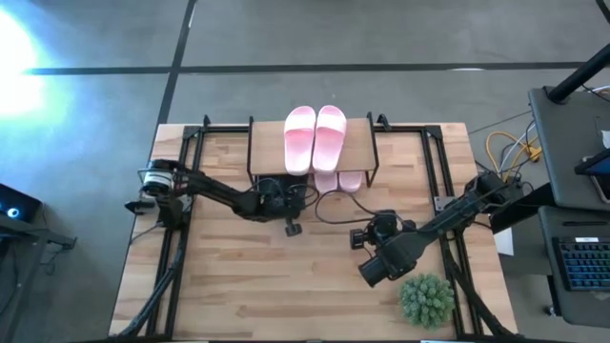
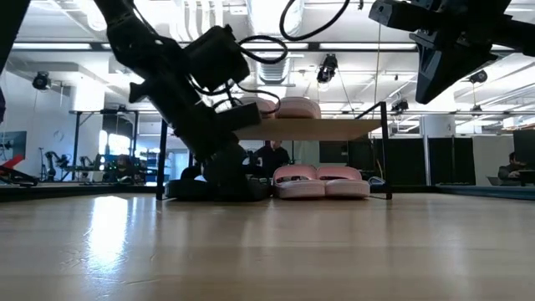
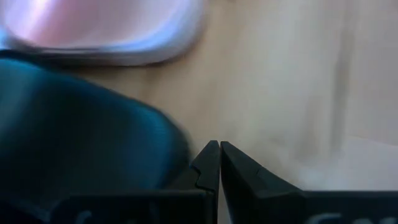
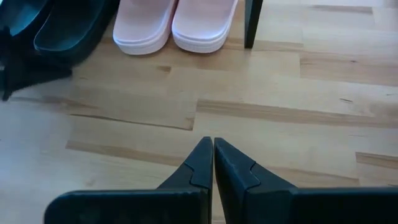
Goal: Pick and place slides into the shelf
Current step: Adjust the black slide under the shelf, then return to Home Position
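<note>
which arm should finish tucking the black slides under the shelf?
Left, probably. The left gripper is down at the shelf front, beside the black slides, fingers shut. The right gripper hangs raised and further from the shelf, also shut and empty.

Bright glare washes the floor (image 1: pixel 19 57) left of the table (image 1: pixel 238 276). Ceiling lights backlight the low view. The black slide (image 3: pixel 74 137) is blurred.

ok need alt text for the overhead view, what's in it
A small wooden shelf at the table's far edge carries two pink slides on top, with two more pink slides under it. The left gripper sits in front of the shelf, the right gripper nearby, a green plant ball beside it.
</note>
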Robot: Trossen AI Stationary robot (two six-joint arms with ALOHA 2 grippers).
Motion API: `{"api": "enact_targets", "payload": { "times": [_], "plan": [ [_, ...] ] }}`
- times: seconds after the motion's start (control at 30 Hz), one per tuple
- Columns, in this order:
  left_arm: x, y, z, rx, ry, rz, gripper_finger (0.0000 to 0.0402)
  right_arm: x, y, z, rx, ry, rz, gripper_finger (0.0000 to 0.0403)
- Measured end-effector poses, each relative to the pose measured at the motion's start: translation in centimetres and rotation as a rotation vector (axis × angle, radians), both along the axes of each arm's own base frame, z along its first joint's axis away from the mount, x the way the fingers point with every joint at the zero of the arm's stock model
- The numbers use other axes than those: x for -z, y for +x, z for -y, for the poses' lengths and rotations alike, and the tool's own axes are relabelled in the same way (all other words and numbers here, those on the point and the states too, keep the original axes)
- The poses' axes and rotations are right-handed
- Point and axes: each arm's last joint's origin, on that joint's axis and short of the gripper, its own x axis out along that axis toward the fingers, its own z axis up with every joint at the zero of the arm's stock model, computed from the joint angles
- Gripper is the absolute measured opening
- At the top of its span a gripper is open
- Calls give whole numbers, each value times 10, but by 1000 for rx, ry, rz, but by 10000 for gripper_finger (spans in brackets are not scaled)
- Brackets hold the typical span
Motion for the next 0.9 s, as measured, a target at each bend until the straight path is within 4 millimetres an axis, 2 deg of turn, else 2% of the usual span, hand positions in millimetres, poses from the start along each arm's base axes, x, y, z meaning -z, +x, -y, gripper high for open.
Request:
{"api": "enact_targets", "payload": {
  "times": [0.13, 0.3, 0.4, 0.5, 0.6, 0.7, 0.8, 0.9],
  "plan": [
    [-7, 1, -5, -78, 108, -13, 0, 0, 0, 0, 0, 0, -1, 8],
    [-8, 1, -9, -61, 147, -35, 0, 1, 0, 0, 0, -3, -3, 8],
    [-8, 2, -8, -27, 109, -29, 0, 1, -1, 0, 0, -4, -5, 8],
    [-18, 2, 5, 112, -28, 8, 0, 2, 0, 0, -7, 1, -6, 8],
    [-43, -1, 27, 326, -296, 116, 0, 2, 7, -4, -106, 60, -7, 8],
    [-77, -9, 44, 534, -537, 239, 0, -3, 25, -11, -336, 142, 52, 8],
    [-123, -23, 51, 640, -567, 429, 0, -17, 52, -6, -632, 131, 138, 8],
    [-174, -47, 45, 676, -538, 657, 0, -38, 68, 24, -822, 105, 167, 8]
  ]
}}
